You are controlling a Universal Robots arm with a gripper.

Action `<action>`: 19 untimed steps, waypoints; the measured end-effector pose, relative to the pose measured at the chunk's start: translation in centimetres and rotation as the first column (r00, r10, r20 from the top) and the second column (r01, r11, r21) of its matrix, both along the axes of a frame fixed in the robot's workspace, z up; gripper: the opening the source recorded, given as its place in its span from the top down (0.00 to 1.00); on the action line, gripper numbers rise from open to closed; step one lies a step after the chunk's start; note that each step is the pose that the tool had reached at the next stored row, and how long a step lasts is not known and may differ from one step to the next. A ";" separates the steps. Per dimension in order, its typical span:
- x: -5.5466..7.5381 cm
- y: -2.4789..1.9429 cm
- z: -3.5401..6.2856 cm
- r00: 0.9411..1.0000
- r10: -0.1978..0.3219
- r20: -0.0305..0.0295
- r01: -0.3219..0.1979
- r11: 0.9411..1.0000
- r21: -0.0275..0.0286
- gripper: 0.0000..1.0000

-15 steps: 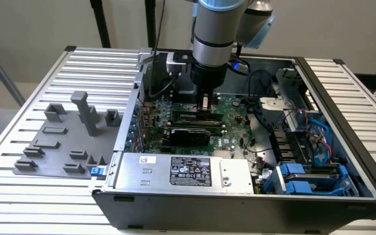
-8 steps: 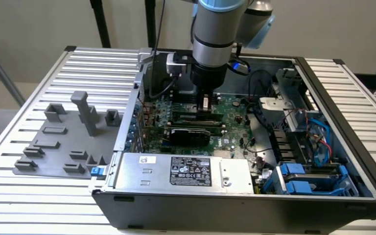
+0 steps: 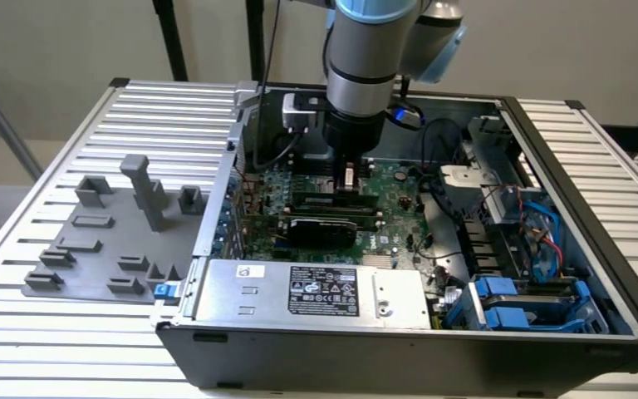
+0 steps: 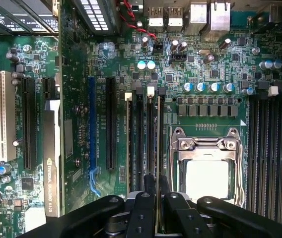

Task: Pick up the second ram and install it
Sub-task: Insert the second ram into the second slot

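My gripper [image 3: 347,184] reaches down into the open computer case [image 3: 408,353], just over the memory slots of the green motherboard [image 3: 395,208]. In the wrist view the black fingers [image 4: 143,208] of my gripper [image 4: 154,187] stand close together, shut on the second ram [image 4: 154,139]. The stick shows edge-on as a thin pale tan line, running lengthwise along the black memory slots [image 4: 140,144] beside the silver processor socket [image 4: 208,173]. Whether its lower edge sits in a slot I cannot tell. White slot latches [image 4: 151,90] show at the far end.
A graphics card [image 4: 51,158] stands in an expansion slot beside the memory slots. More empty memory slots [image 4: 267,148] lie past the processor. The silver power supply [image 3: 308,293] and blue drive cages [image 3: 530,309] line the case front. A grey fixture plate [image 3: 109,241] lies outside, at the exterior view's left.
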State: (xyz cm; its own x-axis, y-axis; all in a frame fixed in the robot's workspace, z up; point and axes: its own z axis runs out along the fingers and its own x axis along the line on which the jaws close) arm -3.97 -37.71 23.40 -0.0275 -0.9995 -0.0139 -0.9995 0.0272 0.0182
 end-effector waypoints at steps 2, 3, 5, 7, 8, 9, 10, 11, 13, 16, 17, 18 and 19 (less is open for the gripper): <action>0.0 -0.06 -0.10 1.000 0.000 0.000 0.000 1.000 -0.001 0.86; 0.0 -0.08 -0.15 1.000 0.000 0.000 0.000 1.000 -0.001 0.86; 0.0 -0.11 -0.26 1.000 0.000 0.000 0.000 1.000 -0.002 0.86; 0.0 -0.15 -0.35 1.000 0.000 0.000 0.000 1.000 -0.003 0.86; 0.0 -0.16 -0.39 1.000 0.000 0.000 0.000 1.000 -0.003 0.86; 0.0 -0.17 -0.42 1.000 0.000 0.000 0.000 1.000 -0.004 0.86; 0.0 -0.17 -0.42 1.000 0.000 0.000 0.000 1.000 -0.005 0.86; 0.0 -0.18 -0.42 1.000 0.000 0.000 0.000 1.000 -0.005 0.86; 0.0 -0.17 -0.42 1.000 0.000 0.000 0.000 1.000 -0.005 0.86; 0.0 -0.17 -0.43 1.000 0.000 0.000 0.000 1.000 -0.005 0.86; 0.0 -0.17 -0.43 1.000 0.000 0.000 0.000 1.000 -0.005 0.86; 0.0 -0.17 -0.44 1.000 0.000 0.000 0.000 1.000 -0.005 0.86; 0.0 -0.17 -0.45 1.000 0.000 0.000 0.000 1.000 -0.005 0.86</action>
State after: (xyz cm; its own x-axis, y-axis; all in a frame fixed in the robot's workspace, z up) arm -3.96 -37.89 22.95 -0.0272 -0.9996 -0.0092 -0.9995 0.0270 0.0181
